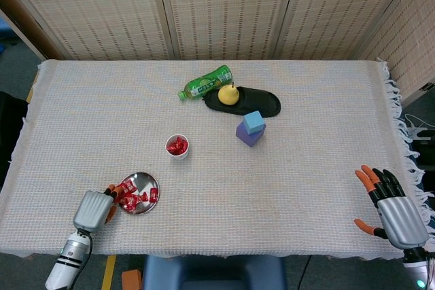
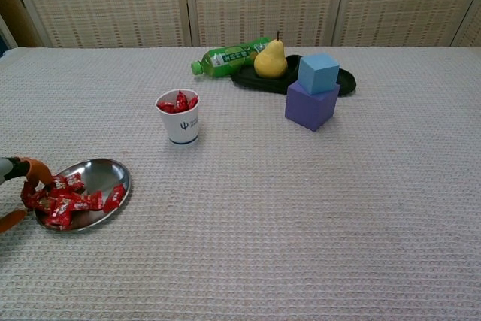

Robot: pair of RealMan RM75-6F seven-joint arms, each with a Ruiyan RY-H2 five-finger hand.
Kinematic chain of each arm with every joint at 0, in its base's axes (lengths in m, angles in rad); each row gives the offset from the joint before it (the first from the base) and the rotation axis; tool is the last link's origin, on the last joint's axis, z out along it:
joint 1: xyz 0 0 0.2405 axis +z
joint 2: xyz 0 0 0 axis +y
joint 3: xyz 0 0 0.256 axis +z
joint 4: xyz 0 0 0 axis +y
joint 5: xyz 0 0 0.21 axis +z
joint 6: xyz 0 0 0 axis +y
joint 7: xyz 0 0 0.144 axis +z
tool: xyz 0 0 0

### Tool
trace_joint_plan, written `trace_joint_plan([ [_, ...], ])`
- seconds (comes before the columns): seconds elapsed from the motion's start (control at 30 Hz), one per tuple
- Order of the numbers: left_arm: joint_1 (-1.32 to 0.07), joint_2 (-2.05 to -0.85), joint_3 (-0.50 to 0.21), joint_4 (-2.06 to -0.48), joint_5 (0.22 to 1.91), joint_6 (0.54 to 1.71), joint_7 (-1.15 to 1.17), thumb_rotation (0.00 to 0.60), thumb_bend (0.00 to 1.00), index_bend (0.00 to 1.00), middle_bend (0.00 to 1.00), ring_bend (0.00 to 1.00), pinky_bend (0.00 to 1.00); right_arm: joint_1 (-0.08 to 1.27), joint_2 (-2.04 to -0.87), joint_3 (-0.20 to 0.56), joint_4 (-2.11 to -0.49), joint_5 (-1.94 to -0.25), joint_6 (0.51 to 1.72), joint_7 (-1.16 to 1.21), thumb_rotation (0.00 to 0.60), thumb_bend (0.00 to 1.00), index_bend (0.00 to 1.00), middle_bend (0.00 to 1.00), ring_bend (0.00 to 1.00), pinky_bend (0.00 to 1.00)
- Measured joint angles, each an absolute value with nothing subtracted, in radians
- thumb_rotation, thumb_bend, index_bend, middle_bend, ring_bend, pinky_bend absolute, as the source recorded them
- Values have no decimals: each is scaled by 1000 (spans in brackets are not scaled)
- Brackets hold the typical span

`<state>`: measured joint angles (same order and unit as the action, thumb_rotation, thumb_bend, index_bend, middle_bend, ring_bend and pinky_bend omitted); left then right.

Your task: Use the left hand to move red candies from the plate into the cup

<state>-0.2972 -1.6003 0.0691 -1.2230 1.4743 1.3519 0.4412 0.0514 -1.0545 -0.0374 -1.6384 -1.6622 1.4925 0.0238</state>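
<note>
Woven cloth covers the desk [image 1: 306,188], where light, crinkly, slippery-wrapped red candies [image 2: 66,201] heaped on the plate [image 2: 105,174] should pinch best by a twisted end; left hand [image 1: 92,208] reaches in, grasp unclear, cup [image 2: 179,122] just beyond.

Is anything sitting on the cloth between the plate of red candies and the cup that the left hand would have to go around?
Nothing visible. The stretch of cloth from the plate to the cup is bare. The bottle, pear and stacked blocks all lie beyond the cup. The left hand is at the plate's left edge, fingers on the candies.
</note>
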Motion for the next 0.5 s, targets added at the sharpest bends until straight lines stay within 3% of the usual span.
trace_joint_plan([
  [0.5,-287,-1683,43,-1075,1505,1359,389,600,380,502,487,809,1000,52,-1055,-38,-1636,-1662,1491,24,600,0,0,0,0,0],
])
